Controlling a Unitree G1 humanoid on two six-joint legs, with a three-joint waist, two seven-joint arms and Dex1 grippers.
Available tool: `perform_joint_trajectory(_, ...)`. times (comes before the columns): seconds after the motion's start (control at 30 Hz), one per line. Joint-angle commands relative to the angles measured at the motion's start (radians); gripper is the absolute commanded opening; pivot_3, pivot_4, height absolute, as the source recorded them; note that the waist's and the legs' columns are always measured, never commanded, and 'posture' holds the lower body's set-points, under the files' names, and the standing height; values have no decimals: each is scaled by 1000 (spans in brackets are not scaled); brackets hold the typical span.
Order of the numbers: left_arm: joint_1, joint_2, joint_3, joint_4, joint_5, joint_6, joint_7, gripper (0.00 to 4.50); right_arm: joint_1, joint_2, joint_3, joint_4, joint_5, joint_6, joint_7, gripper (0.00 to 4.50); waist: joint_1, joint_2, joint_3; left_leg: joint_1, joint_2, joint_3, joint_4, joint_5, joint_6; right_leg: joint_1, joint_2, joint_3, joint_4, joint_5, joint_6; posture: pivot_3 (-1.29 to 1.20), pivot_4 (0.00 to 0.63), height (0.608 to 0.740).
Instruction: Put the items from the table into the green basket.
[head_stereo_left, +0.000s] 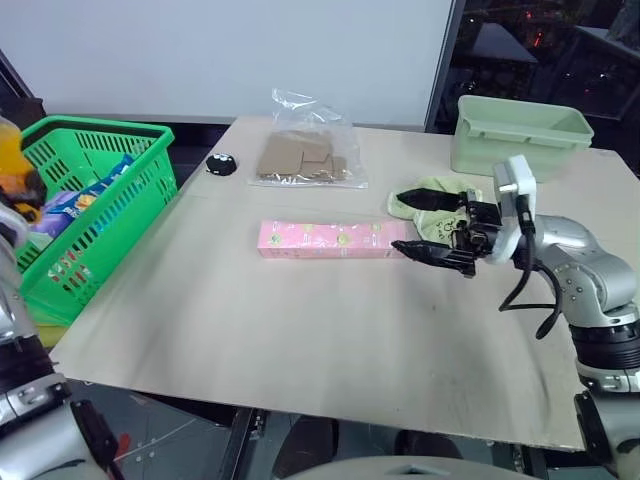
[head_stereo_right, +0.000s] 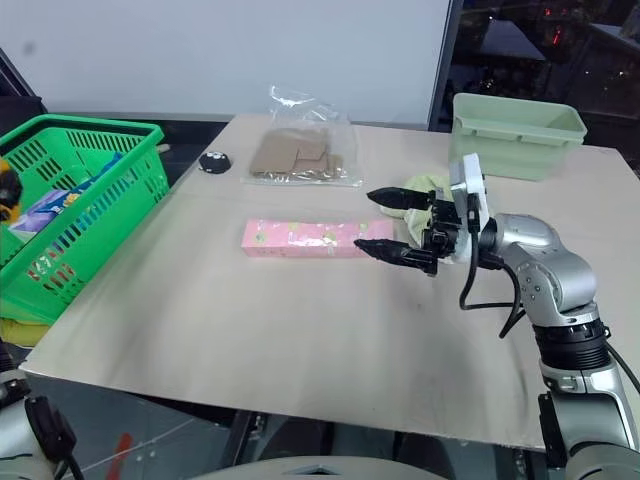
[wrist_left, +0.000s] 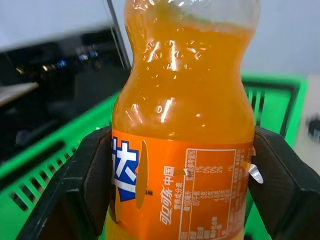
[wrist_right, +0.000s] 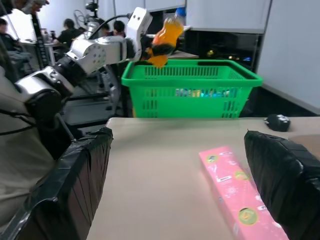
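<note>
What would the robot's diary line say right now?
left hand: holds bottle over basket | right hand: open by pink box

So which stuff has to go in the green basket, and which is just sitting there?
For the job:
orange bottle, held by left gripper
pink box
pale green towel
bag of card pieces
green basket

Just sitting there:
pale green tub
small black thing

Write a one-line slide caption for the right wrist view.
Left tool holds the orange drink bottle above the green basket; the pink box lies on the table.
</note>
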Motion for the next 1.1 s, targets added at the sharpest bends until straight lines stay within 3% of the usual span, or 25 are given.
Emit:
perform_joint_trajectory(0.03, -67, 62, -39, 149, 27, -128, -12, 3151, -17, -8, -29, -51, -15, -16, -36, 4500, -2, -2, -1, 0, 0, 0, 0, 0, 0, 0, 0, 0, 0, 0, 0, 109, 0, 740)
perform_joint_trajectory(0.33, -166, 139, -171, 577, 102, -382, -4, 3151, 16, -19, -43, -116, -13, 9, -96, 4500, -24, -4, -3, -1, 1, 0, -3, 1, 2, -1, 0, -1, 0, 2, 2, 80, 0, 740)
perform_joint_trajectory(0.4, -183, 149, -186, 621, 112, -423, 1, 4135, 24, -24, -43, -123, -11, 11, -99, 4500, -26, -4, -3, -1, 1, 1, -3, 1, 2, -1, 0, -1, 0, 2, 2, 78, 0, 740)
perform_joint_trajectory(0.47, -196, 159, -190, 647, 114, -442, 15, 4346, 29, -28, -44, -125, -12, 10, -99, 4500, -29, -4, -3, 0, 1, 1, -3, 1, 2, -1, 0, -1, 0, 2, 2, 75, 0, 740)
perform_joint_trajectory(0.7, -239, 166, -211, 666, 100, -487, 15, 4346, 30, -31, -50, -124, -10, 12, -111, 4500, -41, -4, -3, -1, 1, 1, -3, 1, 2, 0, 0, -1, 0, 2, 3, 63, 0, 740)
perform_joint_trajectory(0.77, -252, 148, -206, 612, 76, -534, -5, 4346, 38, -37, -56, -122, -13, 8, -111, 4500, -46, -5, -3, -1, 1, 1, -3, 1, 2, 0, 0, -1, 0, 2, 3, 59, 0, 740)
perform_joint_trajectory(0.87, -244, 46, -220, 393, -51, -514, -189, 4346, 65, -57, -80, -119, -11, 2, -112, 4500, -40, -5, -4, -1, 1, 1, -3, 1, 2, 0, 0, -1, 0, 2, 3, 47, 0, 740)
perform_joint_trajectory(1.0, -133, -67, -359, 29, -191, -343, -463, 4346, 132, -103, -136, -126, -2, 10, -115, 4500, -46, -5, -5, -2, 1, 4, -1, 1, 2, 2, -2, -2, 0, 2, 2, 18, 0, 740)
perform_joint_trajectory(1.1, -111, -72, -496, -102, -211, -252, -646, 4346, 191, -138, -175, -141, -2, 10, -121, 4500, -70, -4, -5, -1, 1, 6, -1, 1, 2, 1, -2, 1, -1, 2, 2, 1, 0, 740)
